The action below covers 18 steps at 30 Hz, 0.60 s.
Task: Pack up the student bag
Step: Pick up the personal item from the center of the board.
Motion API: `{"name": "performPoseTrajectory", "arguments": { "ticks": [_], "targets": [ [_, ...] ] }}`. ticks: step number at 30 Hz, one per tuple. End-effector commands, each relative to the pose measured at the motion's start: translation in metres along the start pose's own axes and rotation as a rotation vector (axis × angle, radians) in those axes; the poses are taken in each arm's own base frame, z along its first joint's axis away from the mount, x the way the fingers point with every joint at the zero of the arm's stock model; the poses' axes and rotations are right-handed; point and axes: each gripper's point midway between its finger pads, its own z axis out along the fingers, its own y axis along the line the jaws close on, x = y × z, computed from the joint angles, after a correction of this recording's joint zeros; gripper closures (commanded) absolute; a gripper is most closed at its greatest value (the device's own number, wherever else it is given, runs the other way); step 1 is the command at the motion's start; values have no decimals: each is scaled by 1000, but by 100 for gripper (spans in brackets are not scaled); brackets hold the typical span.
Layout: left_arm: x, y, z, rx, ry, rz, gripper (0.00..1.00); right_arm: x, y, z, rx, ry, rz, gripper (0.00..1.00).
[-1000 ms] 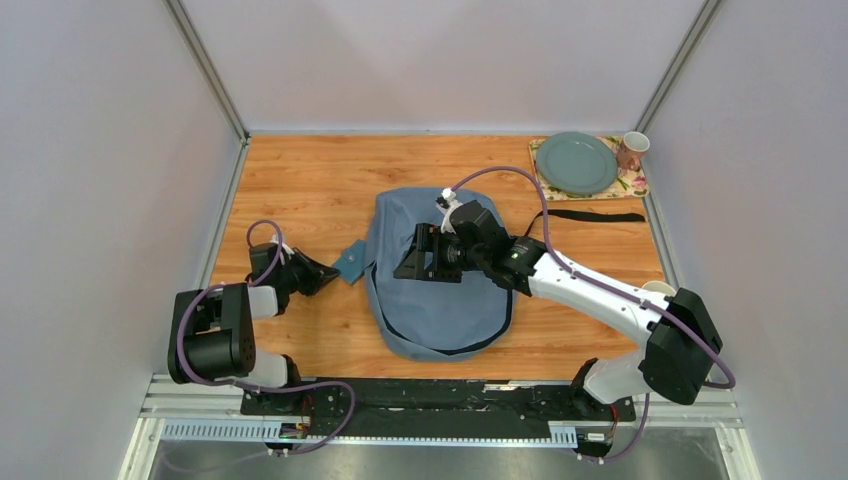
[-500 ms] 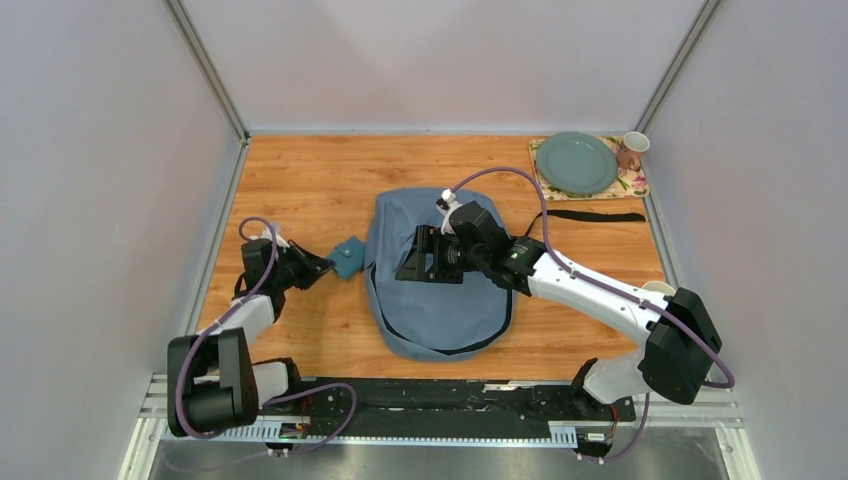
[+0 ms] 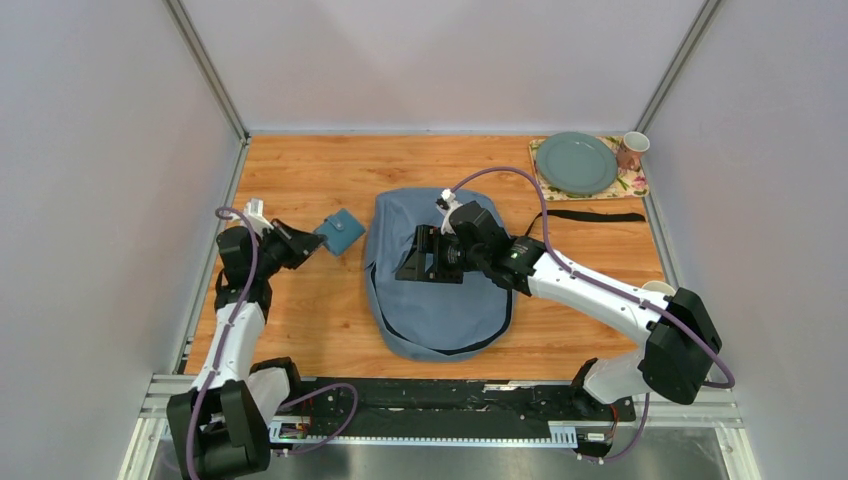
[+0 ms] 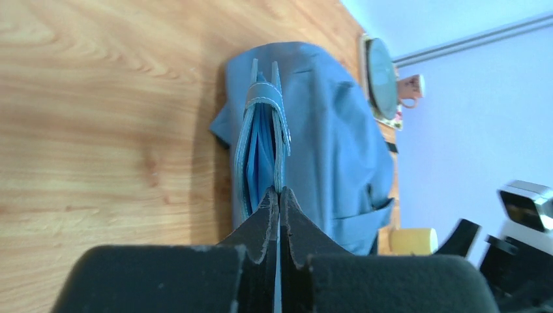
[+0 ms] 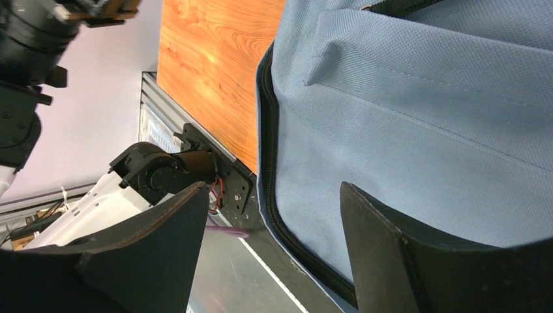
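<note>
One backpack (image 3: 440,305) is lying on the tabletop (image 3: 310,330); right jaws are gaping apart over it. Left jaws are clamping one wallet (image 3: 341,232).

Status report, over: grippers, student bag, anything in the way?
Left gripper shut on blue wallet. Right gripper open over student bag. Nothing between wallet and bag.
</note>
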Motion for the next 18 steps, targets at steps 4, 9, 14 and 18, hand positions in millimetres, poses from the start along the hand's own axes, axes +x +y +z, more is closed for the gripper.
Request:
{"name": "performPoseTrajectory", "arguments": {
  "ticks": [4, 9, 14, 18],
  "targets": [
    [-34, -93, -27, 289, -28, 118, 100, -28, 27, -20, -70, -87, -59, 23],
    [-32, -139, -48, 494, 7, 190, 100, -48, 30, -34, -112, -166, -57, 22],
    [-23, -153, -58, 608, 8, 102, 100, -66, 50, -44, -219, -253, -6, 21],
    [-12, -165, -57, 668, 9, 77, 100, -69, 67, -39, -369, -294, 97, 21]
  ]
}}
